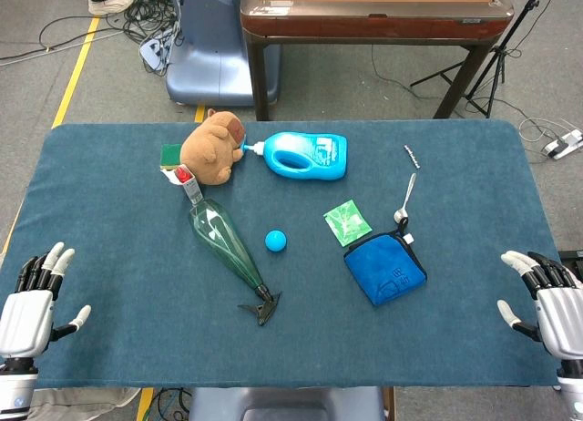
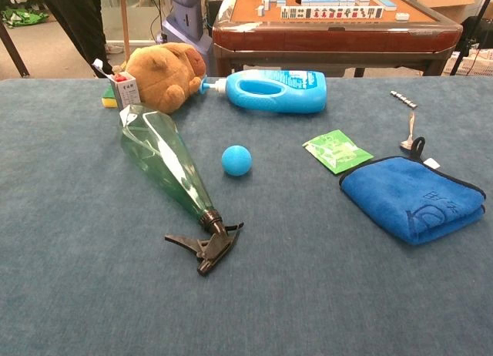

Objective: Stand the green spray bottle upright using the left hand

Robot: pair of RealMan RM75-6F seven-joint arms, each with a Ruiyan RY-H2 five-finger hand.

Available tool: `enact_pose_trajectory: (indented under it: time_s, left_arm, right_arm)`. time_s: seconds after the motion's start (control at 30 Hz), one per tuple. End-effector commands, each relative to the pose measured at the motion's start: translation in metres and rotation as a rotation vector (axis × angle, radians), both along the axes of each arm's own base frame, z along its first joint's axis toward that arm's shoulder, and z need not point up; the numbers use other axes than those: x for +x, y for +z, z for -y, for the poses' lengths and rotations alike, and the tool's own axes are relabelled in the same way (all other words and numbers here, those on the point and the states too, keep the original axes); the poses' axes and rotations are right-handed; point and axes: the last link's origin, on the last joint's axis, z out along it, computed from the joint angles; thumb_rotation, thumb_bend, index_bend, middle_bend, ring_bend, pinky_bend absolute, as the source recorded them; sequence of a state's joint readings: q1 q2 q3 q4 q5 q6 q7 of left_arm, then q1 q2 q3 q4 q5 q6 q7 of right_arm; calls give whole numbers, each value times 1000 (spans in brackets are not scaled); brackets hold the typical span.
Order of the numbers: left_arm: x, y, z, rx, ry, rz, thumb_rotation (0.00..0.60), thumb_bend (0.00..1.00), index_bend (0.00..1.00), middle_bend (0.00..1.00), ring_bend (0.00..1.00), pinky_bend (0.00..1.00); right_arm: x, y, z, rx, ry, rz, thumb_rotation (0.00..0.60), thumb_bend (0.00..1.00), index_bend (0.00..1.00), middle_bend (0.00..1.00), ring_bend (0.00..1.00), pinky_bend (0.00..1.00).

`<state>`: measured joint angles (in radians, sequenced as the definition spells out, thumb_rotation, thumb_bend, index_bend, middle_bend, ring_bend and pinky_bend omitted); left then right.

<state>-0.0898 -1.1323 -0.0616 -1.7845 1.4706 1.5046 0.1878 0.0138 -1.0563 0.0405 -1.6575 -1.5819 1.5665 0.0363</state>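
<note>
**Bottle down among clutter**

The green spray bottle (image 1: pixel 225 240) lies flat left of the table's (image 1: pixel 109 166) middle, its base just beside a small box (image 1: pixel 189 183) and plush toy (image 1: pixel 211 148), blue ball (image 1: pixel 276 241) near. Left hand (image 1: pixel 32 302) and right hand (image 1: pixel 547 293) rest spread and empty at the near corners.

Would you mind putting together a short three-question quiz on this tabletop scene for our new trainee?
1. True or false: the green spray bottle already stands upright.
2. Multiple choice: what lies closest to the blue ball? A) the spoon B) the green spray bottle C) the blue detergent bottle
3. Fill in: the bottle's black trigger head points toward the ____ edge of the table, the robot's side.

Key:
1. False; it lies on its side, untouched, with the left robot hand and right robot hand both open at the table's corners.
2. B
3. near
</note>
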Motion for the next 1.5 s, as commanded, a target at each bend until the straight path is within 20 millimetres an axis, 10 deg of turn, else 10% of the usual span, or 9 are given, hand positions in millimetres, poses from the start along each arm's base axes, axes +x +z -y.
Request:
enact_pose_trajectory:
  time_s: [0.03, 0.77, 1.3, 1.5]
  left_arm:
    - [-1, 0, 1, -3, 1, -1, 600, 272, 43, 0, 0, 0]
    - [6, 2, -12, -86, -85, 1, 600, 272, 65, 0, 0, 0]
    - [63, -14, -77, -344, -397, 29, 600, 286, 116, 11, 32, 0]
    - [91, -35, -98, -507, -466, 58, 332, 407, 116, 16, 28, 0]
  right_arm:
    - [0, 0, 0, 1, 0, 1, 600, 278, 223, 242, 128, 193]
    - [0, 6, 1, -8, 0, -13, 600, 279, 223, 242, 128, 194]
    - [6, 5, 4, 32, -16, -35, 600, 325, 223, 242, 128, 193]
    - [8, 5, 3, 31, -17, -34, 600, 338, 223, 242, 128, 193]
